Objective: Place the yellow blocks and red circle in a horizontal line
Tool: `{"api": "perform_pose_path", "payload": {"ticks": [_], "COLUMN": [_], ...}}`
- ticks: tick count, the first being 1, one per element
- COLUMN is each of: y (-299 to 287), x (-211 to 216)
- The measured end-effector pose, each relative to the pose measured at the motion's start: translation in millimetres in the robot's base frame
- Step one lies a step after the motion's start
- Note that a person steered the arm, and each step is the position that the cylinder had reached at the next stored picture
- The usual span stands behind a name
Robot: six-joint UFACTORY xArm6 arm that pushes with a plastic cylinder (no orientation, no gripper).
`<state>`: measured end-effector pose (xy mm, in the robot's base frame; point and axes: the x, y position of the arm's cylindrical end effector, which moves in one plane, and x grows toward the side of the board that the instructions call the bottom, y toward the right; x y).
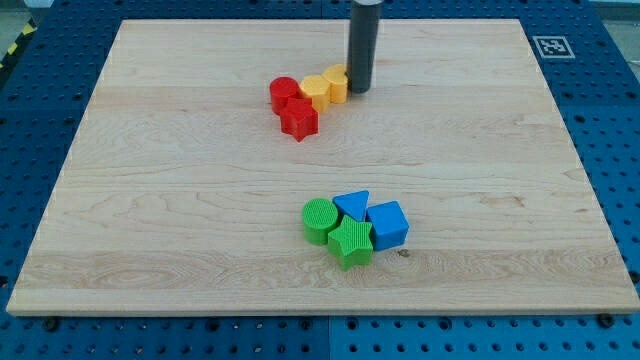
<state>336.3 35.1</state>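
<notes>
The red circle sits at the upper middle of the wooden board. Two yellow blocks follow it to the right in a near-horizontal row: a yellow hexagon-like block, then a second yellow block whose shape I cannot make out. All three touch. My tip rests against the right side of the second yellow block, partly hiding it. A red star-like block lies just below the red circle, touching it.
A cluster lies at the lower middle: a green circle, a green star, a blue triangle and a blue cube. A marker tag sits beyond the board's top right corner.
</notes>
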Motion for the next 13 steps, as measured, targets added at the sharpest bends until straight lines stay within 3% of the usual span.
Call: {"api": "perform_pose_path", "payload": {"ticks": [1, 3, 5, 8, 10, 12, 13], "y": [5, 43, -20, -18, -68, -16, -62], "x": [9, -33, -35, 4, 10, -17, -22]}}
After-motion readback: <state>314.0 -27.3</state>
